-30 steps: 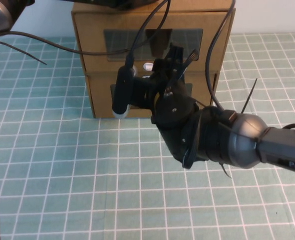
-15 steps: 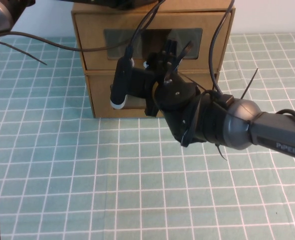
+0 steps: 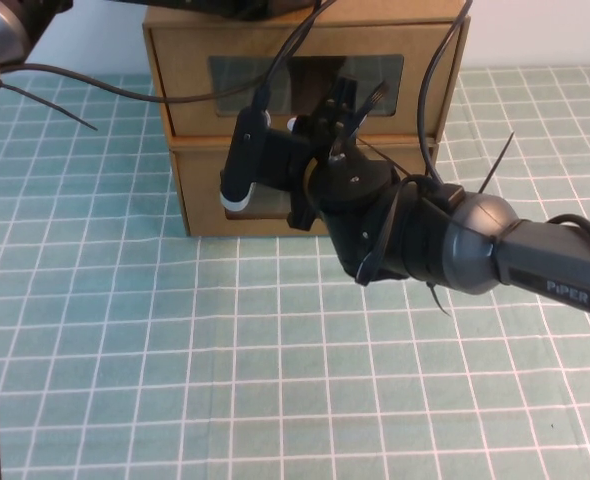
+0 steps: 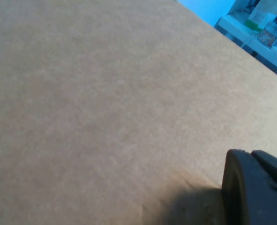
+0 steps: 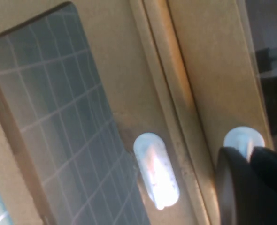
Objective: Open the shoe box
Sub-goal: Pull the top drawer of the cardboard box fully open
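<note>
Standing at the far side of the green checked table (image 3: 125, 350), the brown windowed cardboard shoe box (image 3: 430, 70) is pinched at its white oval pull tab (image 5: 243, 137) by the closed right gripper (image 5: 250, 155). The left gripper (image 4: 253, 187) is held at the box's top.

A table (image 3: 95, 350) fills the high view, covered by a teal cloth (image 3: 495, 400) printed with a white grid of squares. The cloth lies flat, and the light on it is soft and even, with no hard shadows. Behind the table, a plain pale wall (image 3: 85, 45) shows at the far edge on both sides. In the left wrist view, a bright blue wall (image 4: 209, 7) appears in one corner, and beside it a white shelf (image 4: 251, 40) carries a few blurred containers (image 4: 265, 11), one greenish and clear.
</note>
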`<act>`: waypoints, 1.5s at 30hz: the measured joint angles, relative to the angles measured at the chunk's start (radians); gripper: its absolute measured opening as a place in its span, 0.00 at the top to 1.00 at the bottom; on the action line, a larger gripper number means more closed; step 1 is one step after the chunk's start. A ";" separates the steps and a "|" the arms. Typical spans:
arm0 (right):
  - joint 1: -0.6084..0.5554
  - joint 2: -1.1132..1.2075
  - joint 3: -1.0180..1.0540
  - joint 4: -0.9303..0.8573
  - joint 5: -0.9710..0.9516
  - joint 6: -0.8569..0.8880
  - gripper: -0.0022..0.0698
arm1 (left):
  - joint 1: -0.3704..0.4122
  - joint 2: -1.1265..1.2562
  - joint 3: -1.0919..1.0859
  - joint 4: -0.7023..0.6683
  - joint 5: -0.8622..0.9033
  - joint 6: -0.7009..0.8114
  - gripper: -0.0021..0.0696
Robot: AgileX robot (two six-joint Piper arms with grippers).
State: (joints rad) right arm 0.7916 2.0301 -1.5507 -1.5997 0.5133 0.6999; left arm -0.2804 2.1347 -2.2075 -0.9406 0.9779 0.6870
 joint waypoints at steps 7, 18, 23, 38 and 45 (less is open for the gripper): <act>0.034 0.000 -0.001 0.028 0.061 -0.002 0.95 | -0.004 0.000 -0.011 0.055 0.002 -0.066 0.98; 0.133 -0.126 0.207 0.013 0.122 0.068 0.95 | -0.004 0.002 -0.011 0.078 0.019 -0.071 0.98; 0.216 -0.206 0.329 0.032 0.168 0.126 0.95 | -0.004 0.002 -0.011 0.078 0.019 -0.071 0.98; 0.338 -0.270 0.453 0.076 0.229 0.242 0.94 | -0.004 0.002 -0.011 0.080 0.020 -0.071 0.98; 0.338 -0.304 0.399 0.304 0.196 0.169 0.70 | -0.004 -0.002 -0.011 0.084 0.019 -0.071 0.98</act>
State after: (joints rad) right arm 1.1292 1.7260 -1.1520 -1.2953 0.7096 0.8687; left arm -0.2841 2.1323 -2.2181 -0.8561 0.9970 0.6155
